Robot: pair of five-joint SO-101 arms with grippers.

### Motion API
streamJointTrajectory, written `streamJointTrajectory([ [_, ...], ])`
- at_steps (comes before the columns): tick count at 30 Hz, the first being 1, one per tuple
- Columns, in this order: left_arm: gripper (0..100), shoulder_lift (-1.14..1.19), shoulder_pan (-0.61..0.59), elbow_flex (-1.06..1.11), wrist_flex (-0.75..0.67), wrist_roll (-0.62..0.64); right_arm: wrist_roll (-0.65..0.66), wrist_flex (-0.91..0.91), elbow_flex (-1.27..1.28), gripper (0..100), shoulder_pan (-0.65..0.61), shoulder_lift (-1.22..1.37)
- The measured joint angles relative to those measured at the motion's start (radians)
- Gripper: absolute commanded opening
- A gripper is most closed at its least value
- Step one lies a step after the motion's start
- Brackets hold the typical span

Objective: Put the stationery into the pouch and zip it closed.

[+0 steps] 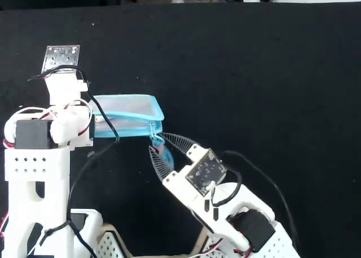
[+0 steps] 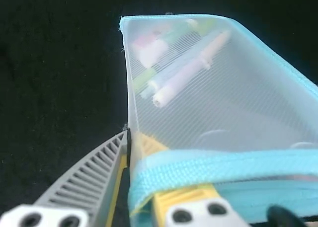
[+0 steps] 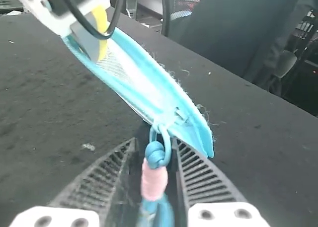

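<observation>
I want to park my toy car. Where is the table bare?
Bare table lies behind the pouch up to the far edge, and out past the right arm. It is crowded at the near side, where the left end effector holds the pouch and the right end effector sits around its zip pull.

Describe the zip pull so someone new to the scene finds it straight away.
On the black table, find the turquoise-trimmed translucent pouch. At the end nearer the right gripper, the zip pull hangs off the slider. It is the only knotted turquoise cord with a pink wrap.
</observation>
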Motion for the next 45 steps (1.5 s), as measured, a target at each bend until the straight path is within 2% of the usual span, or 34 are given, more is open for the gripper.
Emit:
streamJointTrajectory([
  [4, 3, 0.0, 0.0, 0.0, 0.0, 0.0, 0.0, 0.0, 0.0, 10.0, 0.003, 0.0],
  [8, 3, 0.0, 0.0, 0.0, 0.0, 0.0, 0.0, 0.0, 0.0, 0.6, 0.003, 0.0],
  [19, 3, 0.0, 0.0, 0.0, 0.0, 0.0, 0.0, 0.0, -0.025, 1.1, 0.011, 0.0],
  [25, 3, 0.002, 0.003, -0.018, 0.002, 0.003, 0.054, 0.002, -0.071, 1.1, 0.129, 0.0],
  [30, 3, 0.002, 0.006, -0.055, 0.002, 0.005, 0.106, 0.002, -0.109, 1.1, 0.158, 0.015],
  [36, 4, 0.003, 0.006, -0.112, 0.003, 0.005, 0.12, 0.002, -0.276, 1.1, 0.158, 0.216],
  [41, 17, 0.002, 0.006, -0.18, 0.003, 0.005, 0.118, 0.002, -0.489, 1.1, 0.158, 0.48],
  [45, 19, 0.002, 0.002, -0.199, 0.003, 0.003, 0.118, 0.002, -0.618, 1.1, 0.158, 0.669],
])
